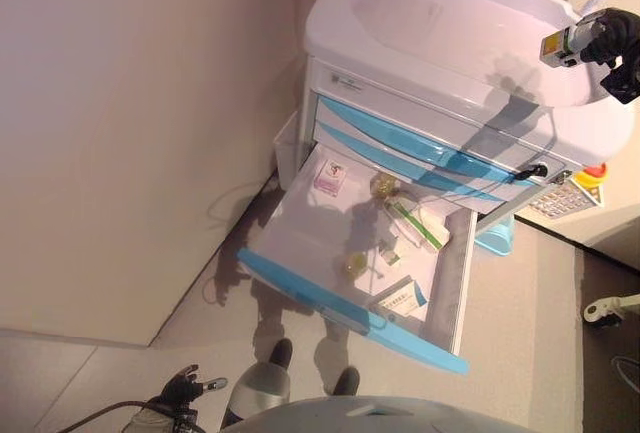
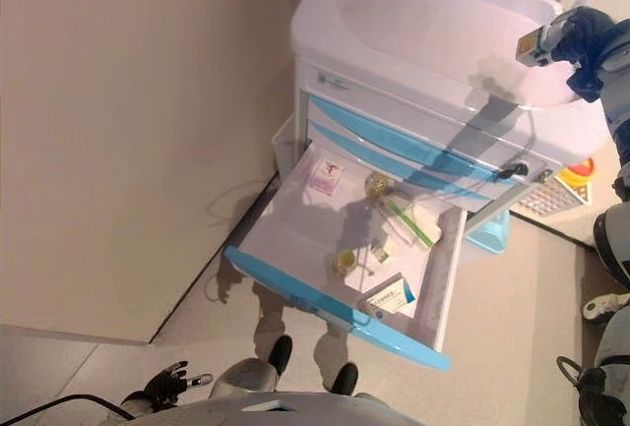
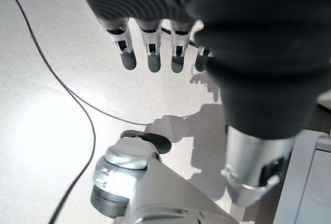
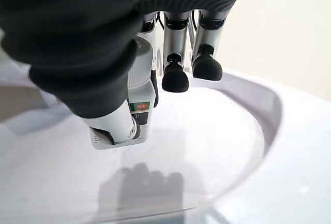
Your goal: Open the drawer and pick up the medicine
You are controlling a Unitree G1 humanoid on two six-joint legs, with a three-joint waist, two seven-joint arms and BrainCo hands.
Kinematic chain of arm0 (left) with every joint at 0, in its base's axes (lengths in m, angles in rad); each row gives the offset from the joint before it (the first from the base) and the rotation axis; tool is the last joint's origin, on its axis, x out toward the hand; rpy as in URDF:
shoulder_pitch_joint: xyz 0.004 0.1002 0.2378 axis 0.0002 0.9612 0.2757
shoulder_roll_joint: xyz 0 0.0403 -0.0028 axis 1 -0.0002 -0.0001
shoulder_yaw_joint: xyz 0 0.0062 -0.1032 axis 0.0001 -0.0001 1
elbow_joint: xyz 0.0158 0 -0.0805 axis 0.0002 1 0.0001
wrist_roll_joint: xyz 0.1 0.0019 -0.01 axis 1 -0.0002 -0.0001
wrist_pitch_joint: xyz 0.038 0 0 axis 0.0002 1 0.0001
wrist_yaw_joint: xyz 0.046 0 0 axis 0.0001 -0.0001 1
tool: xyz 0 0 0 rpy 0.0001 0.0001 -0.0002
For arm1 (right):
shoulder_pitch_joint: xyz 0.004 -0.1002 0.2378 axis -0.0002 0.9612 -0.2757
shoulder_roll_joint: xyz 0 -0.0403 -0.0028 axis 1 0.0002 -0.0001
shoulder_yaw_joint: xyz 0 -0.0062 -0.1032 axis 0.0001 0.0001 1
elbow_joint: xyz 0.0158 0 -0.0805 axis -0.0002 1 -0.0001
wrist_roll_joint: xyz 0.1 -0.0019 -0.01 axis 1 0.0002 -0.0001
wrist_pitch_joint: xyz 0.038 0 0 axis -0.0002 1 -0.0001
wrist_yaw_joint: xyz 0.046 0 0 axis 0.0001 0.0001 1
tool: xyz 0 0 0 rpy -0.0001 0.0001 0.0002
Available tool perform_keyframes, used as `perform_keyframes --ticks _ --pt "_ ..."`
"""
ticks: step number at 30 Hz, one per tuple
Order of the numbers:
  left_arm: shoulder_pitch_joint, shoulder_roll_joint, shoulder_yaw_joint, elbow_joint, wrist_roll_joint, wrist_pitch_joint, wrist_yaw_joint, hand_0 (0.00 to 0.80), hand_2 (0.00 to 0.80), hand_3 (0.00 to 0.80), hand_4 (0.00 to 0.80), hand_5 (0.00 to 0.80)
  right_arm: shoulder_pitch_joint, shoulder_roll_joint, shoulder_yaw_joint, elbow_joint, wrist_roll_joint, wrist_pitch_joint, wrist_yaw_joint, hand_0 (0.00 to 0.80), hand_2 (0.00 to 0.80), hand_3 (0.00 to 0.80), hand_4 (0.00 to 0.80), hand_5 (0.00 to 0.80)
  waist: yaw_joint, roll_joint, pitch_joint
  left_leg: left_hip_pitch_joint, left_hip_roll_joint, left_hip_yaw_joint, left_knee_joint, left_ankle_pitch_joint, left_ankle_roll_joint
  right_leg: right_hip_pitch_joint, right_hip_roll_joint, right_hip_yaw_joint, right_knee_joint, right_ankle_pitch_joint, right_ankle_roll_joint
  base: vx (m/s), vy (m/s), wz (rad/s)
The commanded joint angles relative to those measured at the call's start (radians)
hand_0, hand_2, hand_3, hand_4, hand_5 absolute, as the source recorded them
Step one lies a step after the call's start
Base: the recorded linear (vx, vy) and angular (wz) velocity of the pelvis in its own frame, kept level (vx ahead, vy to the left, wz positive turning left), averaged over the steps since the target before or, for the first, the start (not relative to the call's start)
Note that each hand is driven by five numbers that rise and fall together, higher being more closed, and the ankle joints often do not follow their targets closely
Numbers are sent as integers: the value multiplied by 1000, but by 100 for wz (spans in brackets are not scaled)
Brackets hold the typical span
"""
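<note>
A white cart with blue drawer fronts stands against the wall, its recessed top [image 1: 440, 23] bare. Its lowest drawer [image 1: 300, 253] is pulled fully out. The drawer holds a pink box [image 1: 330, 178], a green and white box [image 1: 415, 225], a small yellow bottle [image 1: 356, 264] and a white and blue box [image 1: 402, 301]. My right hand [image 1: 612, 38] is over the right side of the cart top, shut on a small white medicine bottle [image 4: 140, 92] with a label; the bottle also shows in the left eye view [image 1: 560, 45]. My left hand [image 1: 185, 388] hangs low by the floor, its fingers [image 3: 150, 53] straight and empty.
A wall runs along the left of the cart. A white side bin [image 1: 287, 148] hangs on the cart's left and a blue bin [image 1: 497, 238] on its right. A red and yellow container sits in a white basket at the cart's right side.
</note>
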Motion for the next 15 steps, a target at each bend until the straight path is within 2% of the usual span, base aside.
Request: perform_keyframes --ticks 1,7,15 --pt "-10 59 -55 -23 -10 -9 5 0 0 0 0 0 -192 -34 95 10 -54 15 8 800 800 800 800 800 23 -20 15 3 -23 -21 1 -112 6 4 8 -7 96 -71 33 8 4 16" --pt "-11 66 -78 -54 -23 -24 8 0 0 0 0 0 -195 -22 115 52 -104 17 13 800 800 800 800 800 39 -10 45 -19 -25 -38 -1 -98 7 -15 6 -18 107 -74 30 -5 1 10" --pt "-9 82 -82 -80 -37 -29 5 0 0 0 0 0 -196 -20 150 74 -148 13 79 800 800 800 800 800 51 -6 78 -43 -24 -50 -2 -86 6 -37 5 -26 117 -74 29 -5 -12 12"
